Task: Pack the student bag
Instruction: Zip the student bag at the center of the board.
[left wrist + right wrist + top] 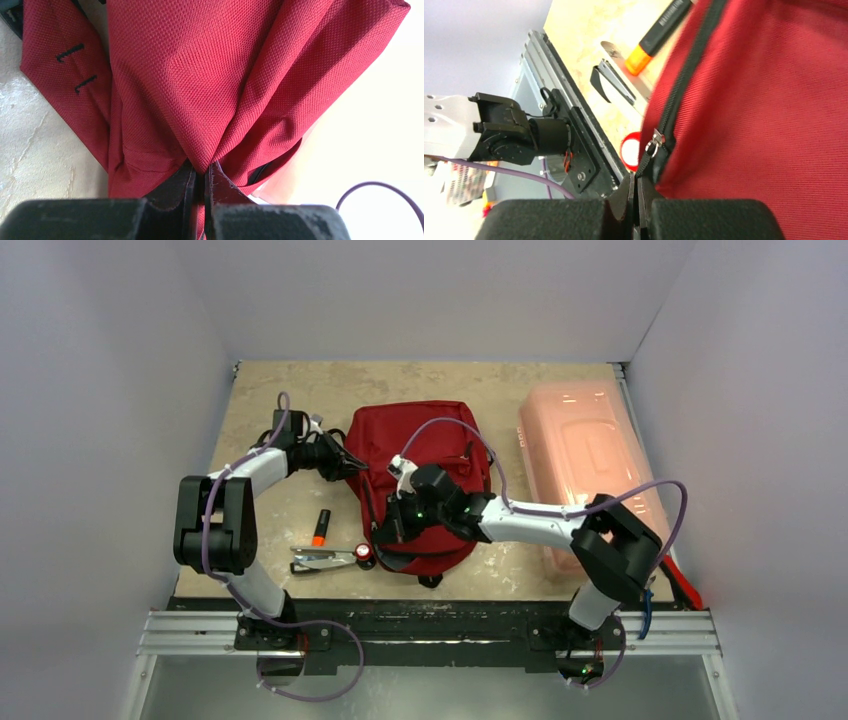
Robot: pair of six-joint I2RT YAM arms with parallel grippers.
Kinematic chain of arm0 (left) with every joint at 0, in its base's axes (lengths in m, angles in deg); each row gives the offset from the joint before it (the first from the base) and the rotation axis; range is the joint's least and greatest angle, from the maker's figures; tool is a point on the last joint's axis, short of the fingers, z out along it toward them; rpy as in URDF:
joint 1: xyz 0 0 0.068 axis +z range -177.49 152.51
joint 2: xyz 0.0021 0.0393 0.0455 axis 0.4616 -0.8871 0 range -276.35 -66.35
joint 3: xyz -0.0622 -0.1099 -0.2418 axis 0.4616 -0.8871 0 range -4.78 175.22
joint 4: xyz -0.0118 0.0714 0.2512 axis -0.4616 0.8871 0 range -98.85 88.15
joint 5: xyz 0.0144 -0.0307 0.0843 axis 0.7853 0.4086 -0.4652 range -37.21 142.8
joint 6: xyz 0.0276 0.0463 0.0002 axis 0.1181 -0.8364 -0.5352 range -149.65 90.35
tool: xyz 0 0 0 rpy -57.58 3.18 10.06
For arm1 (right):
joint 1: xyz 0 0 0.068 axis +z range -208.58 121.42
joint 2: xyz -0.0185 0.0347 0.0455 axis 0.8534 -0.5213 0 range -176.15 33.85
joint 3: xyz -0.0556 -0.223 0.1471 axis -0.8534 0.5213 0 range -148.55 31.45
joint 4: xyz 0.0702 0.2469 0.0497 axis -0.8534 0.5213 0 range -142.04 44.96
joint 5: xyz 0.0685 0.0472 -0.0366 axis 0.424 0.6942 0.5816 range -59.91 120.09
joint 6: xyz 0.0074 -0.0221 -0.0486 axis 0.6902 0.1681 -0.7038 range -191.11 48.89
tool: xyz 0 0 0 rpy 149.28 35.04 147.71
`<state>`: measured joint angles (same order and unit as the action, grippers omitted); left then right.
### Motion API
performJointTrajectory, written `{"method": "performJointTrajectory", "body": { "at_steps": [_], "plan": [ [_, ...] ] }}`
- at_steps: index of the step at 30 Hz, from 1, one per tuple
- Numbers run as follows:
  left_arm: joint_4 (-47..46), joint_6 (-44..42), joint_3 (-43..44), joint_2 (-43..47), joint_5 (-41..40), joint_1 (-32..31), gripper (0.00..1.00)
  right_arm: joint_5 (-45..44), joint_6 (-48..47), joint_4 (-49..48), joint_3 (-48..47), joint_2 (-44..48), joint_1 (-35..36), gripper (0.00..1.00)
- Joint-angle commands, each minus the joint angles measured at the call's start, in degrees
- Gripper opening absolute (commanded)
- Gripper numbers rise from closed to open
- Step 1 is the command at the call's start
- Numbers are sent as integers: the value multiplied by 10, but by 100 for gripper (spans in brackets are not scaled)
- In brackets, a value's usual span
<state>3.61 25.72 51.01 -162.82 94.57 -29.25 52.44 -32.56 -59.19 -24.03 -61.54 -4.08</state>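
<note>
Pinching a fold of red fabric, the left gripper [202,172] has its jaws closed tight on the student bag [200,75] at the bag's left edge, and the cloth rises from the grip in a taut peak. The right gripper [637,187], its jaws likewise pressed together, clamps the black zipper pull [646,160] that hangs from the slider [655,141] at the bag's near-left edge. Above the slider the zipper track appears closed as far as the wrist view shows.

The bag lies flat in the middle of the table [260,400], between the two arms. Just to its left, outside it, lie an orange-capped marker [320,527], a metal tool [325,558] and a red-and-white round item [365,553]. A pale pink translucent box [585,460] rests to the bag's right.

Judged from this layout, the task is at a late stage. One arm braces the bag while the other is set to draw the zipper. No item is seen inside. Closing the rest of the zipper appears left to do.
</note>
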Motion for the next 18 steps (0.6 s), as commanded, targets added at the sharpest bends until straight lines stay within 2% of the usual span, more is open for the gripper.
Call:
{"method": "performJointTrajectory", "body": {
  "at_steps": [1, 8, 12, 13, 16, 18],
  "plan": [
    [-31, -3, 13, -5, 4, 11, 0, -77, 24, 52, 8, 59, 69, 0],
    [-14, -20, 28, -2, -5, 16, 0, -154, 104, 28, 141, 148, 101, 0],
    [-4, -40, 39, 0, -5, 18, 2, -209, 115, 77, 163, 195, 110, 0],
    [-1, -46, 40, 3, -5, 18, 10, -224, 114, 98, 162, 214, 110, 0],
    [10, -46, 17, 38, -6, 17, 43, -255, 99, 113, 151, 248, 111, 0],
    [38, -42, 1, 79, -9, 17, 55, -254, 82, 106, 130, 254, 111, 0]
  ]
}}
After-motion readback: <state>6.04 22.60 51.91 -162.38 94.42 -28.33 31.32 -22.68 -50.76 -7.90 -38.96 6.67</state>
